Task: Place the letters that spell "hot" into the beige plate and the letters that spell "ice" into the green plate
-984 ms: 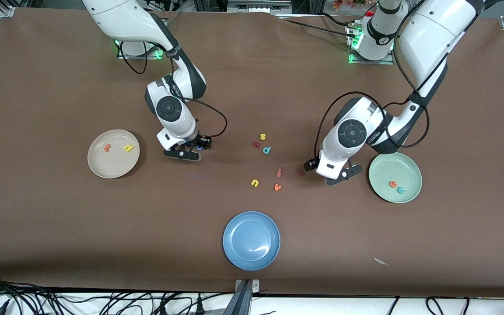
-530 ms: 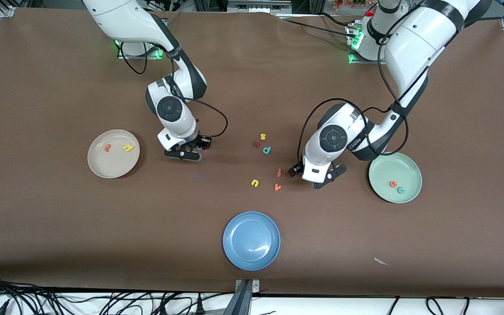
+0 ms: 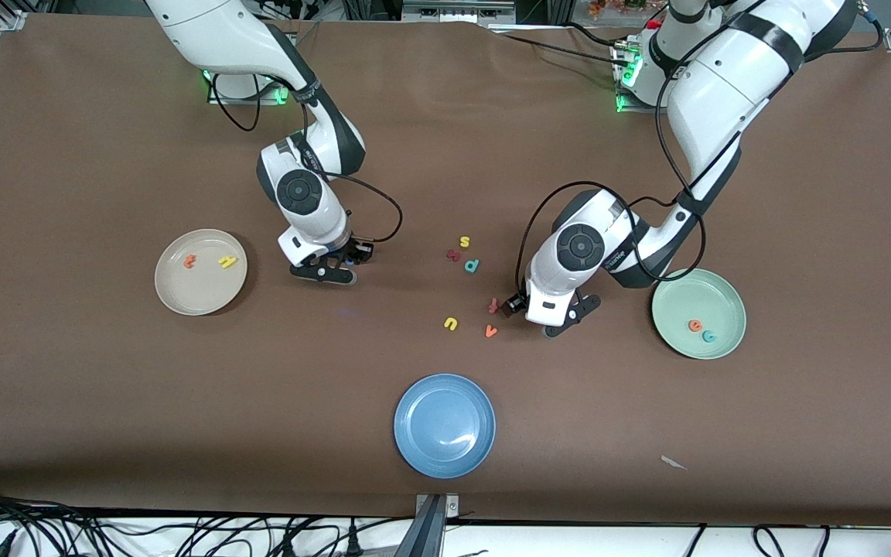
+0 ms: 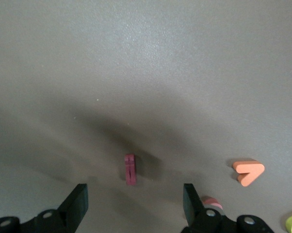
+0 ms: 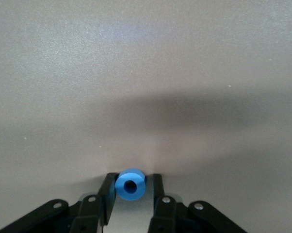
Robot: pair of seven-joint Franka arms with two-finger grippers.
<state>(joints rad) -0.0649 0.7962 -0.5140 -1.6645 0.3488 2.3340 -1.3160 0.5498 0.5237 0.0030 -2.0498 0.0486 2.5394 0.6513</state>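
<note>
Front view: the beige plate (image 3: 200,271) lies toward the right arm's end of the table, with the orange t (image 3: 190,261) and the yellow h (image 3: 227,262) in it, apart from each other; the green plate (image 3: 698,313) lies toward the left arm's end, holding the orange e (image 3: 695,326) and the teal c (image 3: 708,336) just beside each other; the blue plate (image 3: 445,425) lies nearest the camera, between the two ends; the right gripper (image 3: 335,271) is down at the table near the beige plate, on its side toward the table's middle; the left gripper (image 3: 532,316) is down at the table between the loose letters and the green plate; loose between the arms lie a yellow s (image 3: 464,242), a dark red letter (image 3: 453,254), a teal letter (image 3: 472,265), an orange-red f (image 3: 493,305), a yellow u (image 3: 451,323) and an orange v (image 3: 491,331).

Left wrist view: the fingers (image 4: 76,204) stand wide apart, holding nothing; the dark red i (image 4: 130,169) stands on edge on the table between them, touching neither; the orange v lies off to one side.

Right wrist view: the fingers (image 5: 106,194) have the blue o (image 5: 130,184) between them, not yet closed on it; the o sits at the table surface.
</note>
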